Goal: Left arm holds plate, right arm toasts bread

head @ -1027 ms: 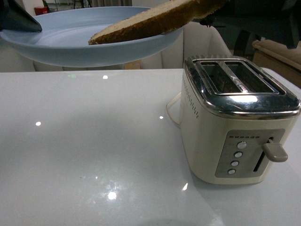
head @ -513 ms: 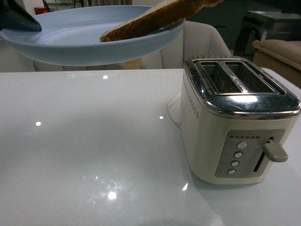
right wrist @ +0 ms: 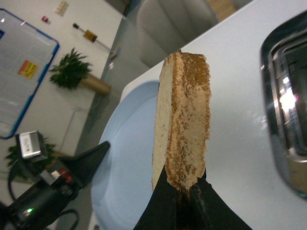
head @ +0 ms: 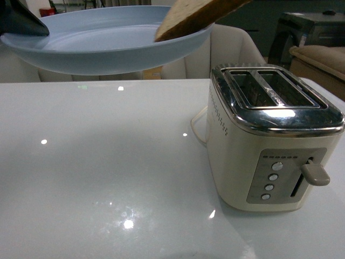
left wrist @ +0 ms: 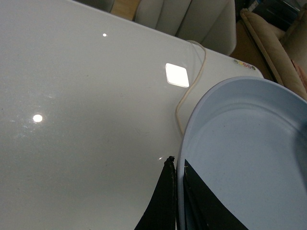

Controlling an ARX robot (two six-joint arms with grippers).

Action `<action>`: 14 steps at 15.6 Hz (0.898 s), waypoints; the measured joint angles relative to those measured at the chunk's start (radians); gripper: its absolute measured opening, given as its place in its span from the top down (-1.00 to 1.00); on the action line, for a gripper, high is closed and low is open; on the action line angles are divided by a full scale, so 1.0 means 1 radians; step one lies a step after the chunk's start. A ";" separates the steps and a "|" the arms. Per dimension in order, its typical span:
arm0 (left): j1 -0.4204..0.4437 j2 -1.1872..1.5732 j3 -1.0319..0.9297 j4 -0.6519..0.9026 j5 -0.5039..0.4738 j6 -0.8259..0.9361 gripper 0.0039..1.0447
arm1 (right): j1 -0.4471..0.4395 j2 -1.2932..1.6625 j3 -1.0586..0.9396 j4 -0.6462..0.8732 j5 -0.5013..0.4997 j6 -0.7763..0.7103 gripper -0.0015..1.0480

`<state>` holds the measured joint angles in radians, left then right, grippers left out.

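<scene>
The pale-blue plate [head: 108, 43] hangs in the air at the upper left of the front view, above the white table. My left gripper [left wrist: 178, 167] is shut on the plate's [left wrist: 249, 158] rim, one finger under it and one inside; a black fingertip [head: 21, 24] shows at the far left. The bread [head: 197, 15], light brown with a darker crust, is lifted over the plate's right edge, its upper part cut off by the frame. My right gripper [right wrist: 184, 184] is shut on the bread's [right wrist: 184, 120] upper end. The plate [right wrist: 127, 163] lies below it.
A cream and chrome two-slot toaster [head: 269, 140] stands on the table at the right, slots [head: 267, 86] empty, lever [head: 315, 172] up. Its cord [left wrist: 192, 81] runs across the table [head: 97, 172]. A pale sofa [head: 232, 48] stands behind the table.
The bread has risen off the plate and moved right, its low end now at the plate's right rim. The plate and the left gripper have stayed put.
</scene>
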<state>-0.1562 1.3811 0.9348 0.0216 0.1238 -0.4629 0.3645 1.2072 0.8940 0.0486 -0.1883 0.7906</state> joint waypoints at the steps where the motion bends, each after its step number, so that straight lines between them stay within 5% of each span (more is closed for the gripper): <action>1: 0.000 0.000 0.000 0.000 0.000 0.000 0.96 | -0.001 -0.010 0.000 -0.006 0.024 -0.022 0.94; 2: 0.000 0.000 0.000 0.000 0.000 0.000 0.96 | -0.002 -0.024 -0.002 -0.009 0.066 -0.049 0.94; 3: 0.000 0.000 0.000 0.000 0.000 0.000 0.96 | -0.007 -0.122 -0.008 0.005 0.317 -0.301 0.94; 4: 0.000 0.000 0.000 0.000 0.000 0.000 0.96 | -0.014 -0.154 -0.025 0.014 0.409 -0.497 0.94; 14: 0.000 0.000 0.000 0.000 0.000 0.000 0.96 | -0.065 0.183 0.066 0.033 0.311 -0.573 0.94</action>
<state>-0.1562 1.3811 0.9348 0.0219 0.1234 -0.4629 0.2996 1.3899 0.9604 0.0814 0.1223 0.2180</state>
